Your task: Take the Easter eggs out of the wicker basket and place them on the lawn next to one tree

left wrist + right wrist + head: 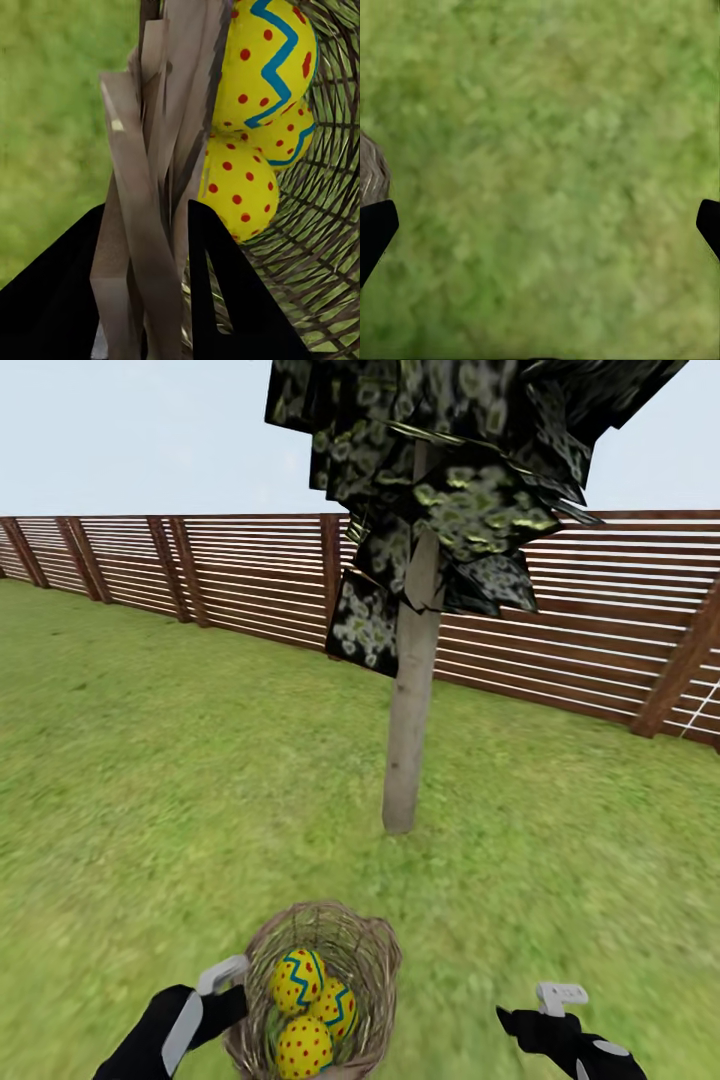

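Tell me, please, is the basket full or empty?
Full: all three eggs lie inside the basket, which the left gripper grips by its rim.

My left gripper (236, 988) hides part of the wicker basket (370, 950) wall; the tree (410, 740) crown above it is cut off

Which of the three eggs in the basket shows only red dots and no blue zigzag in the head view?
The egg nearest the robot, lowest in the wicker basket. The two eggs behind it each show a blue zigzag band.
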Controlling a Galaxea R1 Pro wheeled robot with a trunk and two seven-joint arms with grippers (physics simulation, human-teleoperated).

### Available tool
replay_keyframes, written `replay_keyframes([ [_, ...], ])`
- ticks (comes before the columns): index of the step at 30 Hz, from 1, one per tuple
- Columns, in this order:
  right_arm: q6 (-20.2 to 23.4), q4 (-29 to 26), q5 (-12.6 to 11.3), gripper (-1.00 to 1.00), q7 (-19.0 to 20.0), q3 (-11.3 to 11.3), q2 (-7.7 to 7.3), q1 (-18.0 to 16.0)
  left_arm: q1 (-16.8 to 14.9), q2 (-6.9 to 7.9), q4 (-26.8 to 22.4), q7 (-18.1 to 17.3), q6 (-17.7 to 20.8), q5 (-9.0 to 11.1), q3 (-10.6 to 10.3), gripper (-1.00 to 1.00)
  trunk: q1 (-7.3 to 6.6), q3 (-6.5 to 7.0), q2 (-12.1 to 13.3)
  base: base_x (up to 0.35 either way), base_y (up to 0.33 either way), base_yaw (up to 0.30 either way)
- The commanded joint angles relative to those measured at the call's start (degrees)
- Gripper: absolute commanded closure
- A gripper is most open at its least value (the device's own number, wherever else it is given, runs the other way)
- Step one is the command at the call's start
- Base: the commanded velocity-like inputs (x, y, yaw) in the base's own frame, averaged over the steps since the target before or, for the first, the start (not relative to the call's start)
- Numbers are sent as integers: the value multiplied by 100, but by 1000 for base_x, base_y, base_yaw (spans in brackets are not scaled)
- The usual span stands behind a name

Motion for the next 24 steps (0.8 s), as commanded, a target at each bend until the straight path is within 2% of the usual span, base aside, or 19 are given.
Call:
replay_keyframes([
  [1, 28, -11, 52, -100, 50, -19, 3, -3, -3, -2, -5, -5, 34, 3, 19, 100, 3, -6, -3, 323, 0, 0],
  [24, 29, -6, 52, -100, 55, -19, 3, -3, -3, -2, -5, -5, 34, 3, 19, 100, 3, -6, -3, 323, 0, 0],
])
